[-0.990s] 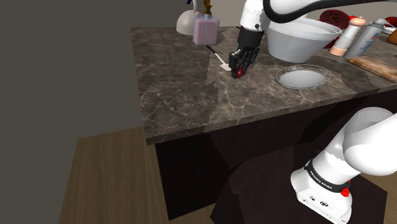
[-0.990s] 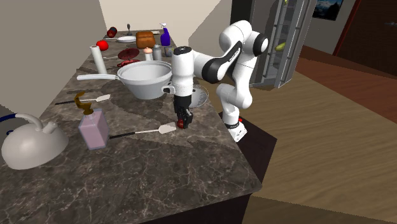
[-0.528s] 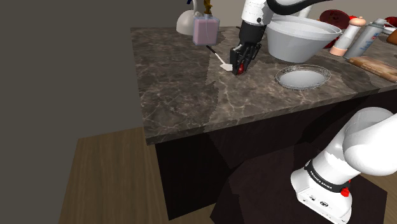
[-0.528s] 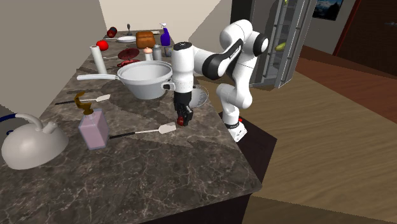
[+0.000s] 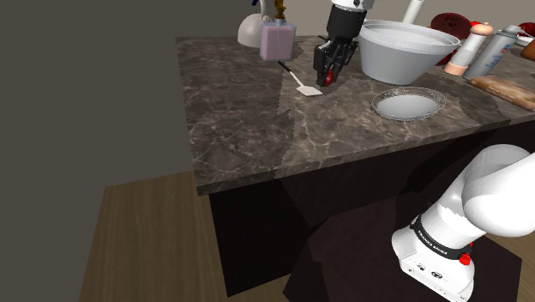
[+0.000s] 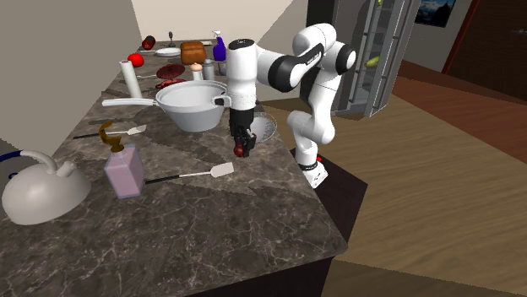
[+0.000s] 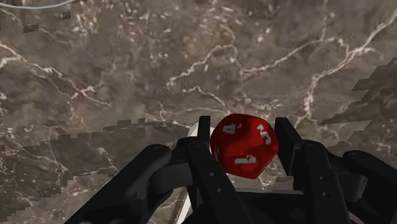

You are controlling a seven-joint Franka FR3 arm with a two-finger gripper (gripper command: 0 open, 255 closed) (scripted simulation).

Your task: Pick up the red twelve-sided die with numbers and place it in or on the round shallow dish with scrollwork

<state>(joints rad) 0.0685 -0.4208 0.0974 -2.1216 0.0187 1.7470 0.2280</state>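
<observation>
A red die with white numbers (image 7: 243, 146) sits clasped between my two black fingers, lifted clear of the dark marble counter (image 7: 191, 57). In the shoulder view my gripper (image 5: 330, 79) hangs above the counter with the die (image 5: 330, 80) at its tip, just right of a white spatula (image 5: 304, 85). The round shallow dish (image 5: 408, 105), grey inside with a thin scrolled rim, lies on the counter to the right of the gripper. In the second exterior view the gripper (image 6: 242, 150) holds the die (image 6: 241, 152) in front of the dish (image 6: 266, 128).
A large white bowl (image 5: 403, 47) stands right behind the gripper. A pink soap bottle (image 5: 277, 39) and a white kettle stand further along the counter. Bottles and tubes (image 5: 489, 50) crowd the far end. The counter edge (image 5: 343, 159) runs near the dish.
The gripper has risen from the counter with the die held in it, and moved slightly away from the spatula's blade toward the big bowl.
</observation>
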